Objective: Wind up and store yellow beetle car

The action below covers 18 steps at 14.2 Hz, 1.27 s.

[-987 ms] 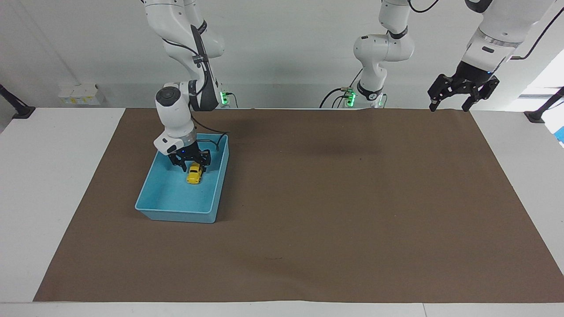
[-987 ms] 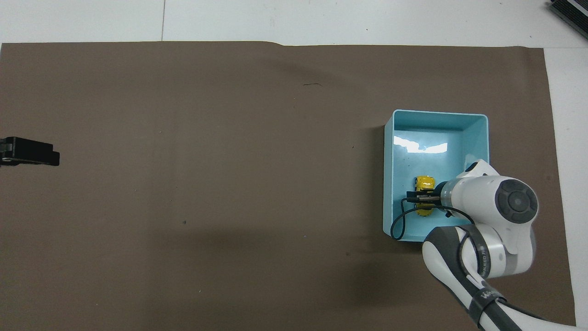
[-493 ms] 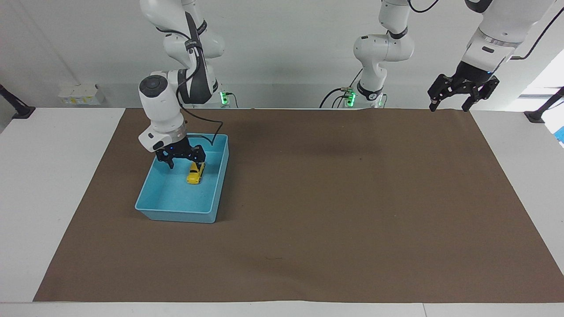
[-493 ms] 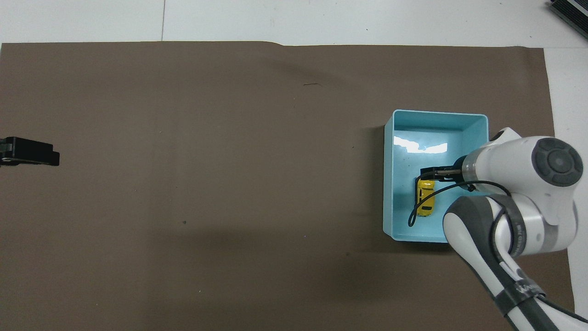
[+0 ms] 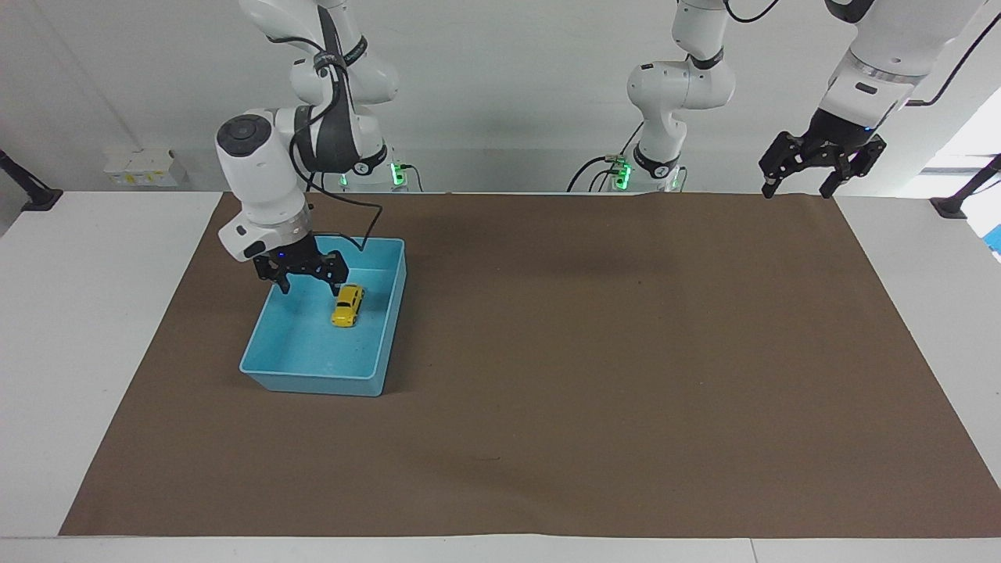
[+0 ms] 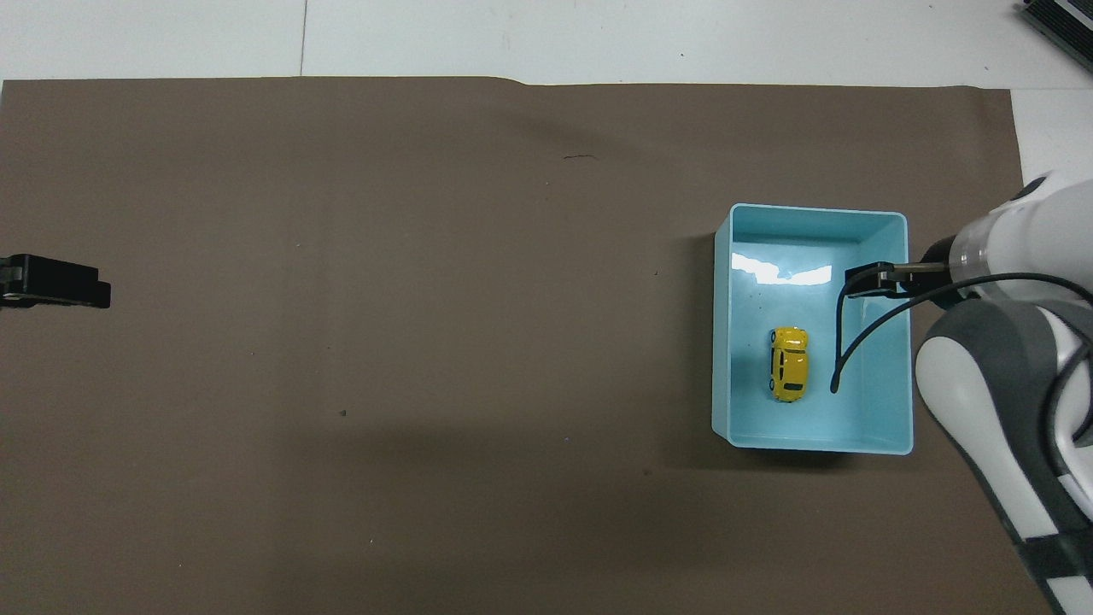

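The yellow beetle car [image 5: 347, 305] lies on the floor of the blue bin [image 5: 313, 381], lengthwise along the bin and free of any grip. In the overhead view the car [image 6: 789, 363] sits in the half of the bin [image 6: 815, 210] nearer to the robots. My right gripper [image 5: 308, 286] hangs open and empty above the bin's wall at the right arm's end of the table, lifted clear of the car; a black cable loops below it. From overhead only part of the right gripper [image 6: 871, 280] shows. My left gripper [image 5: 795, 191] waits open, raised over the table's left-arm end.
A brown mat [image 5: 594, 375] covers most of the white table [image 5: 86, 328]. The bin stands on the mat toward the right arm's end. The left gripper [image 6: 55, 290] shows at the overhead view's edge.
The right gripper has let go of the car, risen out of the bin and moved toward the right arm's end of the table. The car stays in the bin. The left arm is still.
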Available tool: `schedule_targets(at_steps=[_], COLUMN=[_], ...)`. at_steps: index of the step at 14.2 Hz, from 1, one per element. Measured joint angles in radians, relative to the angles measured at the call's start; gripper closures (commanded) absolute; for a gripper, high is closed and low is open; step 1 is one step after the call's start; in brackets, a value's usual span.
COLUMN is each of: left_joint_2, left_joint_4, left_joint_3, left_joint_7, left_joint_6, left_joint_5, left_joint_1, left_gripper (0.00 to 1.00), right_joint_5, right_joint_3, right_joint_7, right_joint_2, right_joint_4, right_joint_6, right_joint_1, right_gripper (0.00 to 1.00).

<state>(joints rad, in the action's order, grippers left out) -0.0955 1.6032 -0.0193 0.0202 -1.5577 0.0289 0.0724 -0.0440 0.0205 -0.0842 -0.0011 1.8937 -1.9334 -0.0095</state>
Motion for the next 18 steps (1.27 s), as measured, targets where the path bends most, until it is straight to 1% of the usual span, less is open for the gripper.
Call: schedule_targets(at_steps=[6,9,11,18], left_joint_2=[0.000,0.000,0.000,0.000], left_joint_4=[0.000,0.000,0.000,0.000], left_joint_3=[0.000,0.000,0.000,0.000], left_joint_7=[0.000,0.000,0.000,0.000], left_joint_6=[0.000,0.000,0.000,0.000], left_joint_5=[0.000,0.000,0.000,0.000], left_joint_1=[0.000,0.000,0.000,0.000], left_gripper=[0.00,0.00,0.00,0.00], right_joint_5=[0.000,0.001,0.001,0.001], right_joint_3=[0.000,0.000,0.000,0.001], right_joint_7=[0.000,0.000,0.000,0.000], right_joint_2=[-0.006,-0.008,-0.012,-0.013], right_joint_4=[-0.242,-0.340,-0.360,-0.356], right_joint_6=[0.325,0.437,0.448,0.448], right_joint_1=[0.002,0.002,0.002,0.003], right_gripper=[0.00,0.00,0.00,0.00])
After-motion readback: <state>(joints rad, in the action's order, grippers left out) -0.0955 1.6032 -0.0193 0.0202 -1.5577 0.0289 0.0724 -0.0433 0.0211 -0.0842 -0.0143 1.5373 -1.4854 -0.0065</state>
